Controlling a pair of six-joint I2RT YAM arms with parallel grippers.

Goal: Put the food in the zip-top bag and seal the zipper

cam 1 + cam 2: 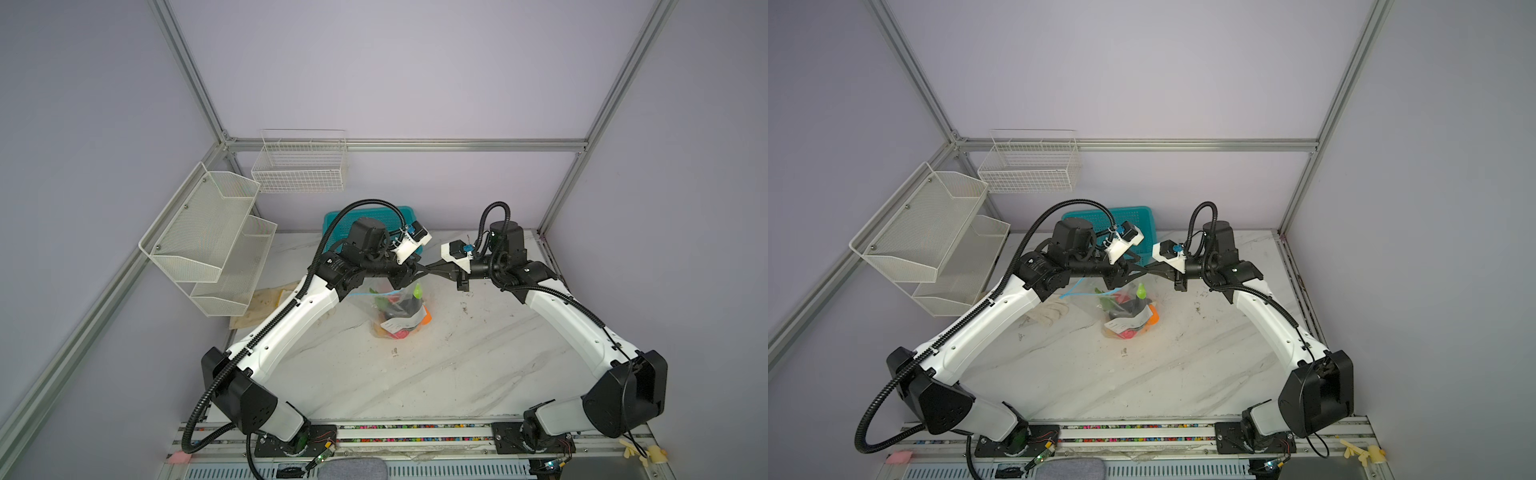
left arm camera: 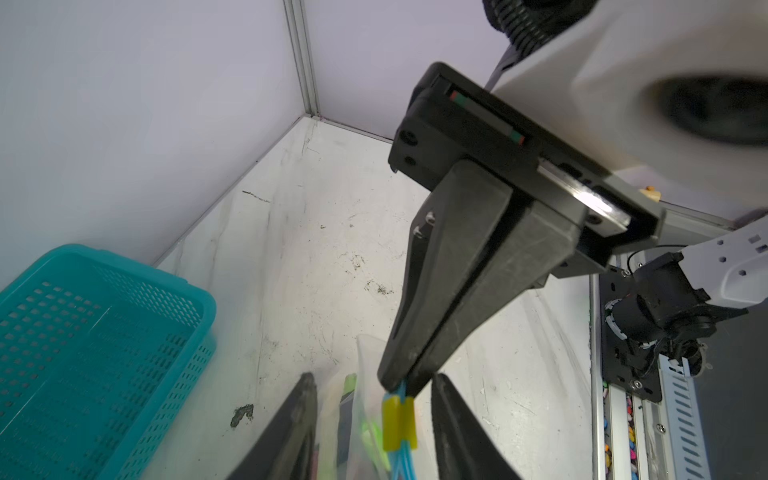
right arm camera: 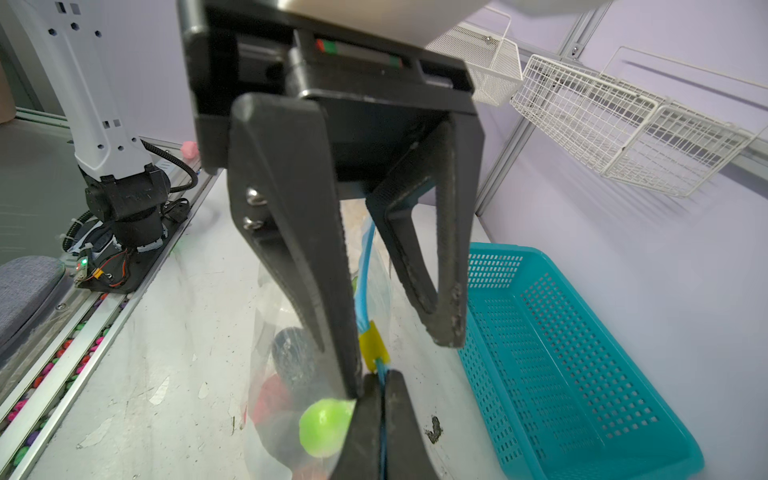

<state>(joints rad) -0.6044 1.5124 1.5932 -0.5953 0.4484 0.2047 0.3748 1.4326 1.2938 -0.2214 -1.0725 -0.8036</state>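
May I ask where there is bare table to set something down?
Bare: the table between the zip-top bag and the front rail, and right of the bag. Crowded: behind, where left pincer and right pincer meet on the bag beside the teal basket.

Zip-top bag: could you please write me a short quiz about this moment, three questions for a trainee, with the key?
1. True or false: the right claw is shut on the zipper.
2. Where is the food? A: in the teal basket. B: inside the zip-top bag. C: loose on the table.
3. Fill in: the yellow slider sits between the open fingers of the ___ claw.
Key: 1 true; 2 B; 3 left claw.
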